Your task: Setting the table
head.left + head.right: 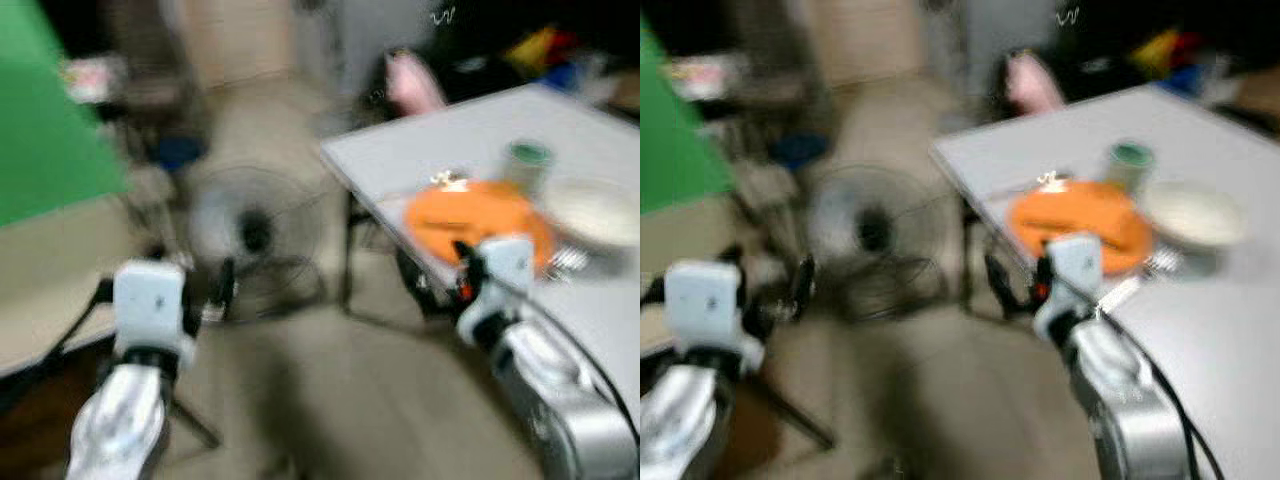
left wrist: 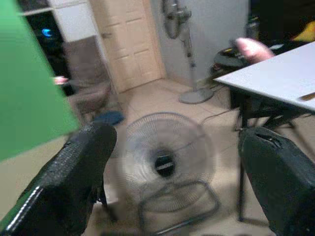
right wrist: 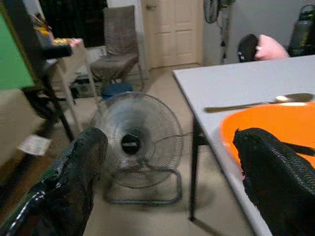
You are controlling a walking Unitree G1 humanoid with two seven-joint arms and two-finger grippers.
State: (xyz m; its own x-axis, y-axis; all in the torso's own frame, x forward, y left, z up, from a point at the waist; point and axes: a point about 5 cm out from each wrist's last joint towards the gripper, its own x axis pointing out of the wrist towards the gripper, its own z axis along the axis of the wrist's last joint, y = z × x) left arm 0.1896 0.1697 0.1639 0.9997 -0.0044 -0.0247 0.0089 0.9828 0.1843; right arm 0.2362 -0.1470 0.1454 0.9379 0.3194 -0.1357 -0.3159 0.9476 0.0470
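A white table (image 1: 440, 150) stands at the right. On it lie an orange plate (image 1: 480, 220), a green-topped cup (image 1: 526, 165) behind the plate, and a white bowl (image 1: 595, 212) to the plate's right. A spoon (image 3: 256, 103) rests just beyond the orange plate (image 3: 275, 128). My right gripper (image 3: 170, 140) is open and empty, hovering at the table's near-left edge beside the plate. My left gripper (image 2: 177, 142) is also open and empty, held out over the floor left of the table. The head views are blurred.
A round floor fan (image 1: 250, 235) sits on the tiled floor between the grippers, left of the table leg. A green board (image 1: 45, 120) stands at the far left. A chair (image 3: 118, 44), a door (image 2: 130, 39) and a standing fan (image 2: 179, 29) are at the back.
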